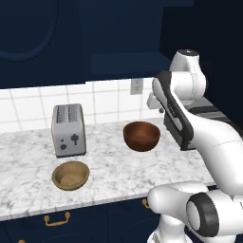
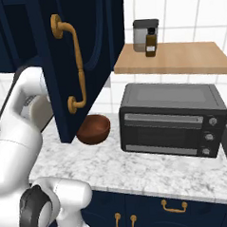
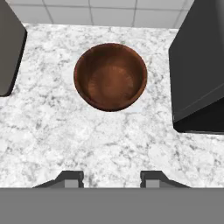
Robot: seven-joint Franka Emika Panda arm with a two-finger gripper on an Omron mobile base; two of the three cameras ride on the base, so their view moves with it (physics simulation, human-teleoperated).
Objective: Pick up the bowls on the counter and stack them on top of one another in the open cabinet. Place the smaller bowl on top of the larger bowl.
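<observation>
Where the left base view looks across the worktop (image 1: 118,171), it takes in both bowls: the larger bowl (image 1: 141,135), dark reddish-brown and upright, stands near the white-tiled wall, and the smaller bowl (image 1: 70,175), light tan, sits well apart from it toward the front edge, just before a silver toaster (image 1: 68,129). The white arm bends over the right part of this view, and the pincer itself cannot be made out behind it. Navy wall cabinets hang above, and a brass handle (image 1: 57,219) shows on the drawers below.

Seen from the right base view, the tan bowl and toaster are missing; an open navy cabinet door (image 2: 79,60) with a long brass handle hangs in front and hides part of the larger bowl (image 2: 94,129). This view adds a dark toaster oven (image 2: 170,120) on the worktop (image 2: 138,173) beside that bowl, and a wooden shelf (image 2: 171,58) above it carrying a canister and a small brown bottle (image 2: 150,42).

Looking down from the hand view, the pincer (image 3: 111,179) hangs above the marbled worktop (image 3: 52,131) with its two dark fingertips (image 3: 70,178) spread partway, holding nothing and touching nothing. The larger bowl (image 3: 110,76) lies ahead of the pincer, roughly centred between the tips, empty inside. The toaster oven's dark side (image 3: 199,74) is off to one side of the pincer, and the toaster's edge (image 3: 9,48) to the other.
</observation>
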